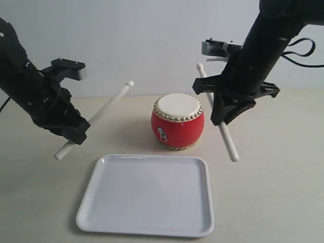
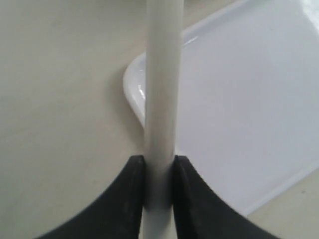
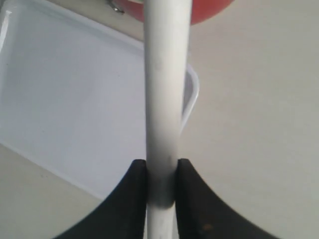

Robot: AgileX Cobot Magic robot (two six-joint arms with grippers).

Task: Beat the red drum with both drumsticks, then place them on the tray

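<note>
The left tool (image 1: 75,132) is clamped on the left drumstick (image 1: 109,104) near its butt end. The tip is raised toward the red drum (image 1: 177,121) but is well short of it. The right tool (image 1: 223,115) pinches the right drumstick (image 1: 229,144) around mid-length and holds it steeply, tip up, just right of the drum. The drum stands on the tabletop (image 1: 283,192), just beyond the tray's (image 1: 147,202) far rim.

Both grips are narrow pinches on smooth round shafts, so a hard strike could twist or slide a stick between the jaws. A glancing hit on the drum's side might shove it out of place. When swung, the right stick's low end could clip the tabletop.
</note>
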